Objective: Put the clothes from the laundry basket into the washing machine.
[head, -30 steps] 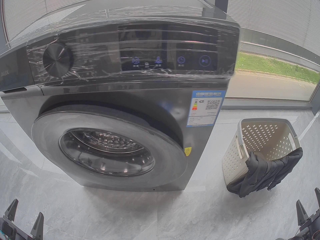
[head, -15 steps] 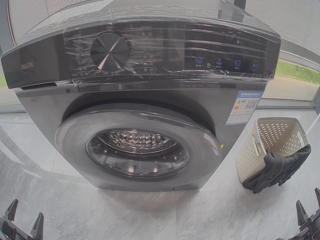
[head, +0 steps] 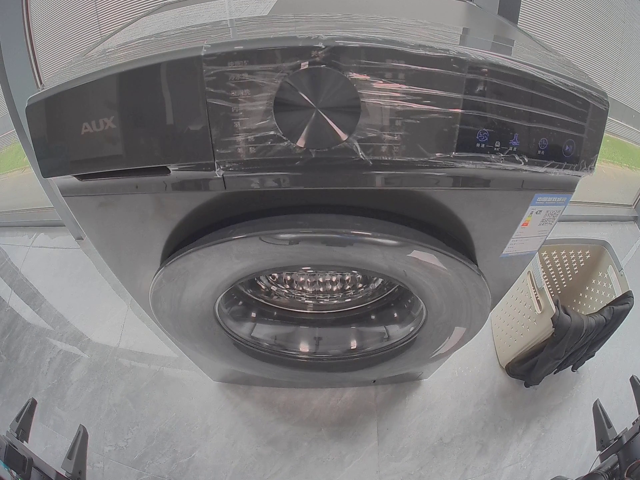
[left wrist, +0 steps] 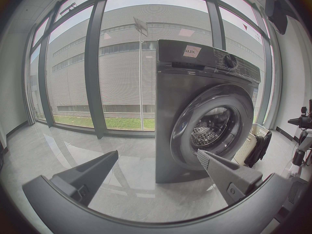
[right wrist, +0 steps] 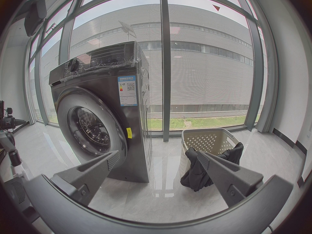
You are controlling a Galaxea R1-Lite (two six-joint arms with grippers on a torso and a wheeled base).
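Pale grey marbled floor spreads out in front of the washing machine, which stands before tall windows. Nearest the camera, well short of the washing machine's front, the left gripper hangs low over the floor with its fingers spread wide and nothing between them. On the other side, the right gripper hangs equally low, also spread wide and empty. The washing machine faces the robot with its round glass door closed, the steel drum visible behind the glass. Above the door, a round dial sits on a control panel wrapped in clear film. To the right of the washing machine, near its front corner and set slightly apart, the laundry basket stands upright on the floor. Dark clothes hang over its front rim, draping down the outside. Beyond the windows lie a strip of grass and a ribbed grey building.
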